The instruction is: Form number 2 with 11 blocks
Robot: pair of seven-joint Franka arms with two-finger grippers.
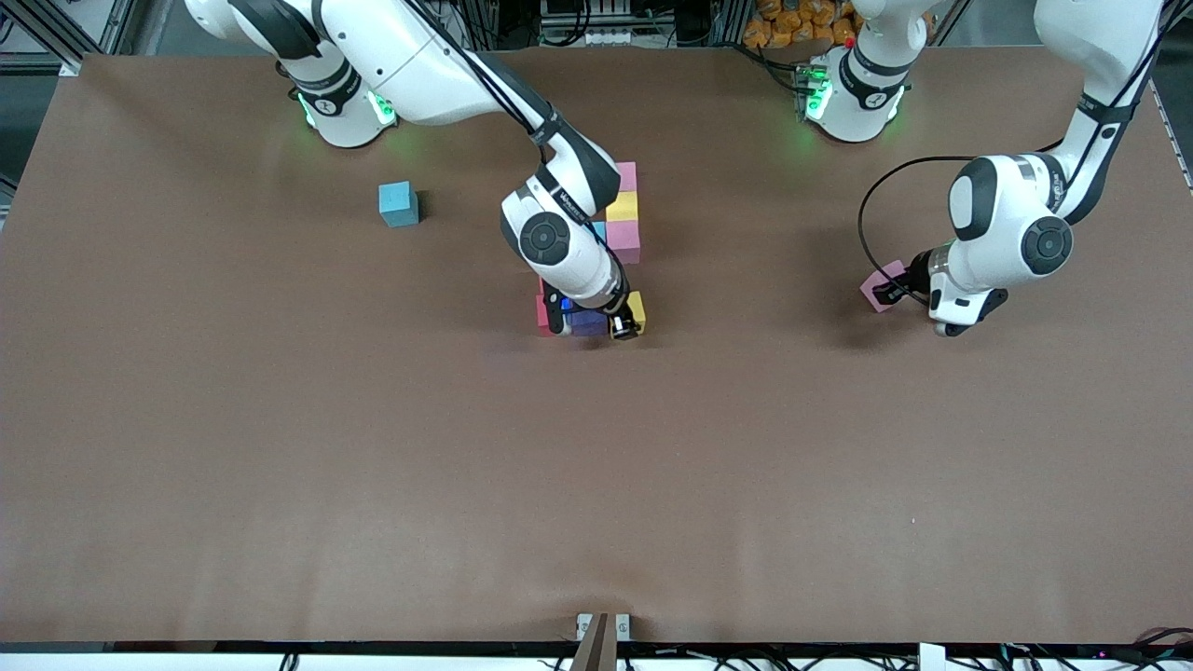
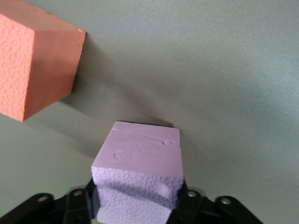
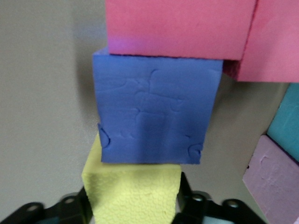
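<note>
the number 2 [image 1: 610,252] stood unfinished near the middle of the table [image 1: 280,447], a little toward the robots' bases, with pink and yellow cubes in its farther part and a red, a purple and a yellow cube in the row nearest to the front camera. the right gripper [image 1: 596,326] was low over that near row; in the right wrist view its fingers [image 3: 187,193] stood at both sides of the yellow block [image 3: 133,193], which touched the purple block [image 3: 156,114], but i cannot tell if they pressed it or had let it go. the left gripper [image 1: 909,289] was toward the left arm's end of the table, and its fingers [image 2: 187,196] were opening around a pink block [image 2: 140,172]; an orange block [image 2: 37,60] lay near it. a blue block [image 1: 399,204] rested alone, toward the right arm's end. the blocks looked light, soft and a little rough, so probably they would not slip easily but could squash. i think the best hold is on two facing side walls, around the middle, with gentle force.
</note>
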